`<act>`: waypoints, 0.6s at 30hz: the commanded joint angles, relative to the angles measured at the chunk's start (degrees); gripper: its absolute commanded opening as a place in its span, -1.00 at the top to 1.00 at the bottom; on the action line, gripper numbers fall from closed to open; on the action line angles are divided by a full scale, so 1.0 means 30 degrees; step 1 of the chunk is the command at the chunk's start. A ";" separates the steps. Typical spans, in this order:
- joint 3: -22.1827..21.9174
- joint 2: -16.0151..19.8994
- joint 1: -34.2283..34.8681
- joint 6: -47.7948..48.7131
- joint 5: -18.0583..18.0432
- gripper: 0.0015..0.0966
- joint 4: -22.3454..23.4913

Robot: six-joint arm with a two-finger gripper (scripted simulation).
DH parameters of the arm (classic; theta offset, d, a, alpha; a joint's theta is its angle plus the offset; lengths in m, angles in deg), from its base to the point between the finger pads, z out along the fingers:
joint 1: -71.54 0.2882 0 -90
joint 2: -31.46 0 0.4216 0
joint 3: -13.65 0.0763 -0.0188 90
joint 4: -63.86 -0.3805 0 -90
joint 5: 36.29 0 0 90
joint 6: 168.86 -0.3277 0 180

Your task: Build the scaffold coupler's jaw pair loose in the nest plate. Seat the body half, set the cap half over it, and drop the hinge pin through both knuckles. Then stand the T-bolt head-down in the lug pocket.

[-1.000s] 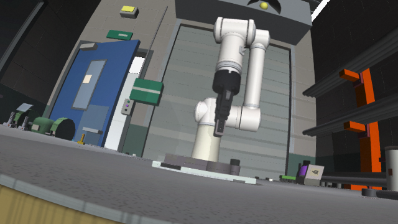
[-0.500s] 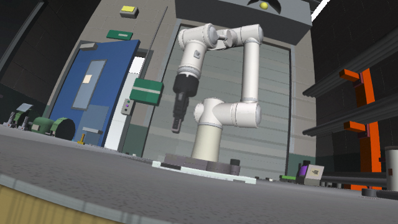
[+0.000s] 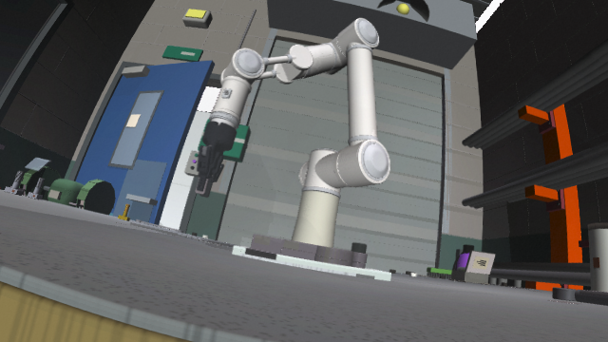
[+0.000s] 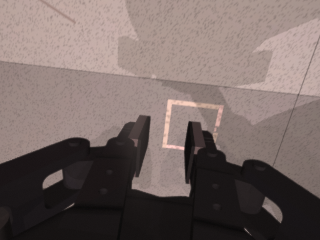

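Note:
The dark coupler parts [image 3: 304, 250] sit on the pale nest plate [image 3: 311, 264] at the foot of the arm, with a short dark cylinder [image 3: 358, 248] standing at the plate's right end. My gripper [image 3: 205, 186] hangs well to the left of the plate and high above the table, pointing down, and it is open with nothing in it. In the wrist camera its fingers [image 4: 167, 149] frame a pale square outline [image 4: 192, 125] marked on the speckled table surface. No part lies in that outline.
A blue door [image 3: 142, 137] stands behind the gripper on the left. Green machines [image 3: 80, 192] sit at the table's far left edge. A small box [image 3: 477, 267] and a pale cylinder [image 3: 597, 256] stand at the right, before orange racking [image 3: 560, 190].

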 commanded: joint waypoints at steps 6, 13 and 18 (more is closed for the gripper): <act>-0.1603 0.1168 -0.3137 0.3146 0.0409 0.36 -0.0001; -0.4102 0.2896 -0.5930 0.5947 0.1181 0.36 -0.0003; -0.6038 0.4156 -0.7349 0.7371 0.1857 0.36 -0.0004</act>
